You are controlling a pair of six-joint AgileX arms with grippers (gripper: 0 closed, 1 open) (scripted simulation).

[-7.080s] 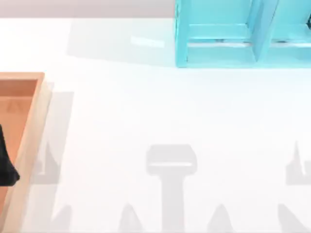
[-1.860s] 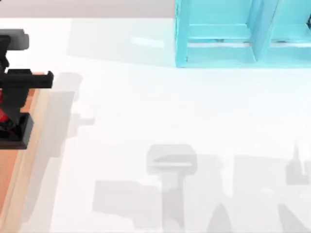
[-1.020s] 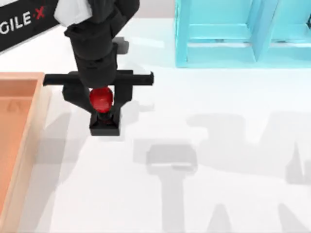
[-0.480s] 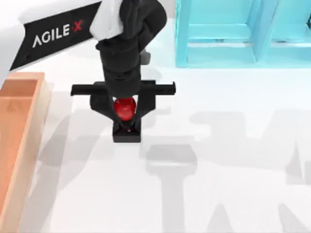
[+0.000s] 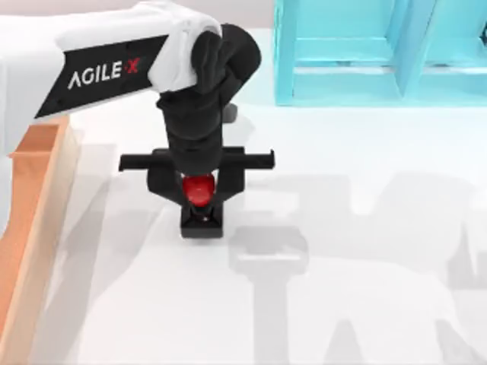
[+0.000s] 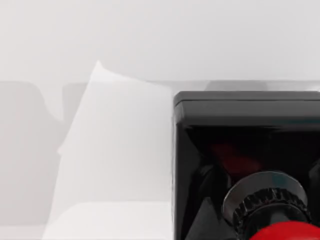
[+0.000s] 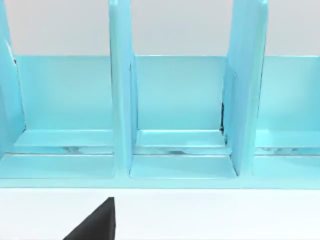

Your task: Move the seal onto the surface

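Note:
The seal (image 5: 201,205) has a glossy red knob and a black square base, and it hangs upright in my left gripper (image 5: 199,190), which is shut on the knob. It is over the white surface (image 5: 342,251), left of centre and to the right of the wooden tray. In the left wrist view the seal's base (image 6: 245,145) is close up with the white tabletop (image 6: 125,150) just beyond it. I cannot tell whether the base touches the surface. A dark tip of my right gripper (image 7: 97,222) shows in the right wrist view, parked facing the shelf.
An orange-brown wooden tray (image 5: 42,220) lies along the left edge. A light-blue shelf unit (image 5: 365,53) stands at the back right and appears again in the right wrist view (image 7: 175,115). Open white tabletop spreads to the right and front of the seal.
My left gripper has carried the seal out of the tray and rightward over the tabletop. In the last half second it moved only slightly toward the front.

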